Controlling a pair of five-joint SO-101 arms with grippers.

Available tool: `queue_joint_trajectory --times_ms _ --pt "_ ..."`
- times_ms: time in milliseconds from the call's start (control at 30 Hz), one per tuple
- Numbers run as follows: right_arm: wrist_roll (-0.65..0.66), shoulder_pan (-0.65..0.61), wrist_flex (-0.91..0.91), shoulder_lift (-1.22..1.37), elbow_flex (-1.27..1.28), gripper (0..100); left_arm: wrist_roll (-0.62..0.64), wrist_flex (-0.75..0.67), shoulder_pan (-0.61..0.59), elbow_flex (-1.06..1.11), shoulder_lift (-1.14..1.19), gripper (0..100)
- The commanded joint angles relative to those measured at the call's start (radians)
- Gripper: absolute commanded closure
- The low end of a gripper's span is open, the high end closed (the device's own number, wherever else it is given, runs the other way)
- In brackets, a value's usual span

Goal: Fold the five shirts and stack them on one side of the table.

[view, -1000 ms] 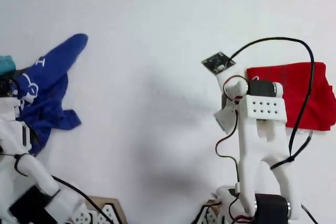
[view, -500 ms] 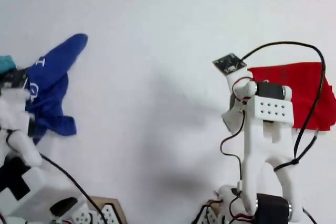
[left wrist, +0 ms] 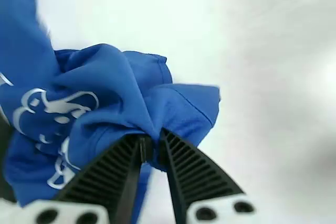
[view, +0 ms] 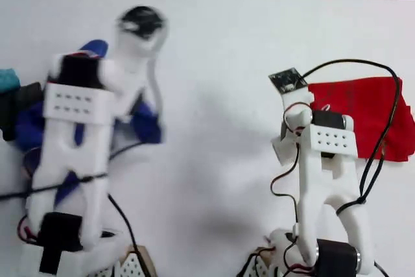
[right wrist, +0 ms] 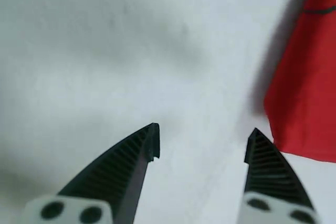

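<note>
Left claw [left wrist: 152, 142] was clamped on just a thin fold of the blue shirt [left wrist: 105, 103] bunched ahead of it, so it could've easily slipped loose, while the right claw [right wrist: 202, 142] gaped empty beside the red shirt [right wrist: 304, 77].

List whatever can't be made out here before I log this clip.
- High view: the blurred left arm covers much of the blue shirt, so how it lies is unclear.
- High view: the teal cloth is cut off by the left edge.
- High view: the right arm covers part of the red shirt.
</note>
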Motion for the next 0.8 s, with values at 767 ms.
queue_joint_trajectory --times_ms 767 --pt "0.026 0.076 -0.013 -0.041 0.044 73.0 0.011 -0.189 0.281 -0.174 0.175 72"
